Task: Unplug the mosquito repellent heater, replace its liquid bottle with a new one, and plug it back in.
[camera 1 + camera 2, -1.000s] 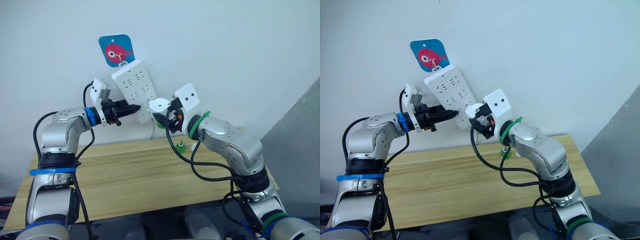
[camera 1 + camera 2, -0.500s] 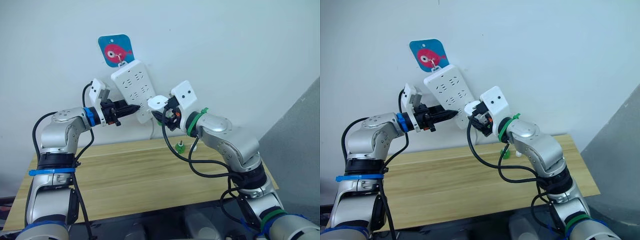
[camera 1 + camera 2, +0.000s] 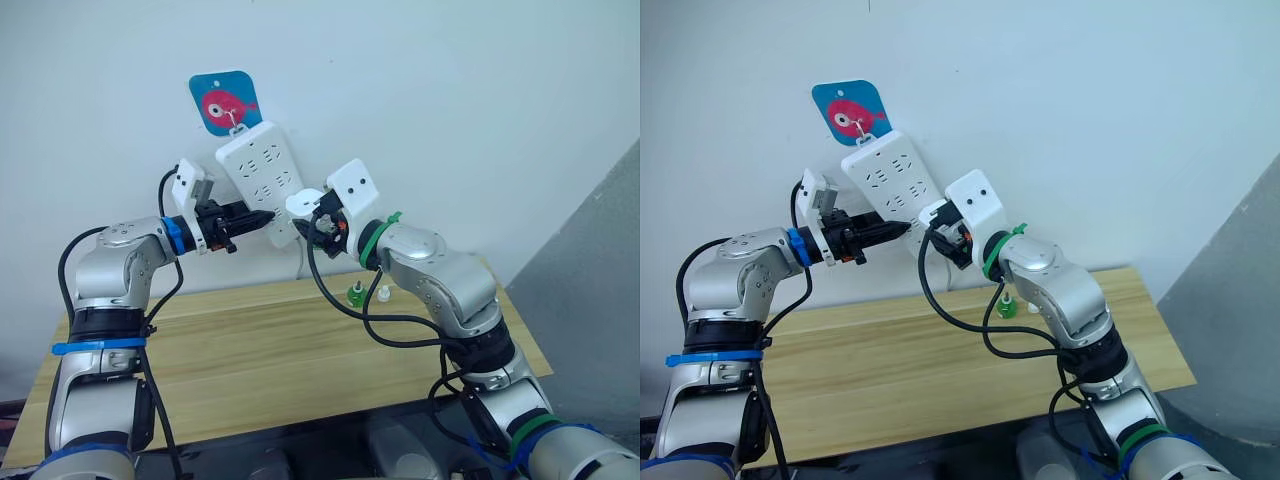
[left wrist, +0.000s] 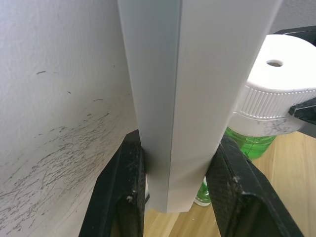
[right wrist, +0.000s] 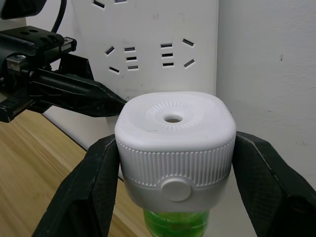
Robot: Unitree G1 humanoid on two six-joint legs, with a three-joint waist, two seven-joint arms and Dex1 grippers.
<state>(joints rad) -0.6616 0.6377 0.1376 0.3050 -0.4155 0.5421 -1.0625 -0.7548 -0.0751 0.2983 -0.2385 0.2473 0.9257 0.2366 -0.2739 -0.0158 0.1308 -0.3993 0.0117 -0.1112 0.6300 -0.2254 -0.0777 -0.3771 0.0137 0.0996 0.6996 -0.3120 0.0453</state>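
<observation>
Evidently the mosquito repellent heater [image 5: 175, 140] was in the right gripper [image 3: 318, 215], jaws pinching its ribbed white body from both sides, a green liquid bottle [image 5: 177, 224] hanging beneath it. It was held up just beside the lower end of the white power strip [image 3: 262, 180], which hung tilted on the wall under a blue fish hook plate [image 3: 227, 101]. The heater looked light, rigid and smooth, so the ribbed band seemed the surest place to hold; its prongs were hidden. The left gripper [image 4: 175, 192] had its jaws pinching the strip's lower edge, likely steadying a thing that could swing. One small green bottle and a small white cap stood on the wooden surface [image 3: 250, 360] below.
</observation>
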